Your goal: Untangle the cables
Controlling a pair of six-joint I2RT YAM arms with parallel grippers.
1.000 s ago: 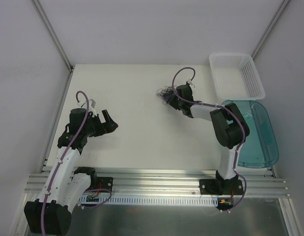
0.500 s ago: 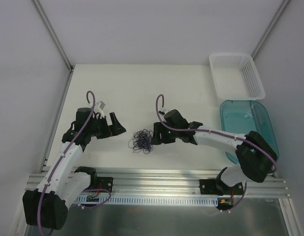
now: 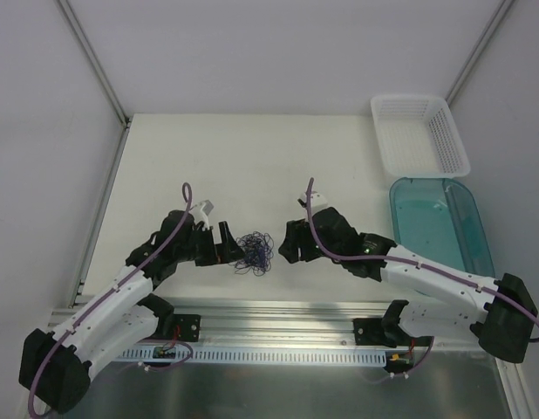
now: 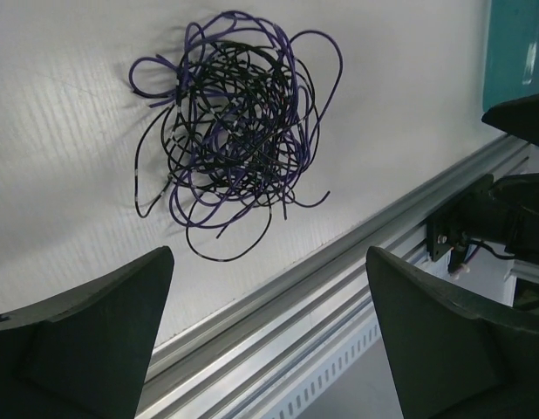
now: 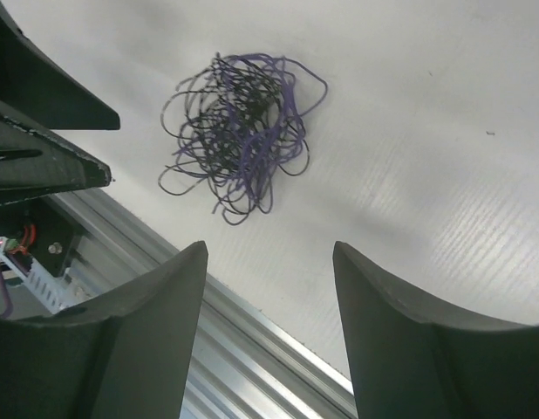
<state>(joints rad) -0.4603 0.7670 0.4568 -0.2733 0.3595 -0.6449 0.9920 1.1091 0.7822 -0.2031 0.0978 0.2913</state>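
Observation:
The cables lie as one small wad of thin purple-black loops on the white table, near its front edge. In the left wrist view the cables rest flat ahead of my left gripper, which is open wide and empty. My left gripper sits just left of the wad. The right gripper is just right of it, open, with nothing between its fingers. From the right wrist, the cables lie free beyond my right gripper, touching neither finger.
A white mesh basket stands at the back right, with a teal tray in front of it. The aluminium rail runs along the table's near edge, close below the wad.
My right gripper carried the wad from the table's back to the front, opened and let it go. The left arm swung right, up to the wad.

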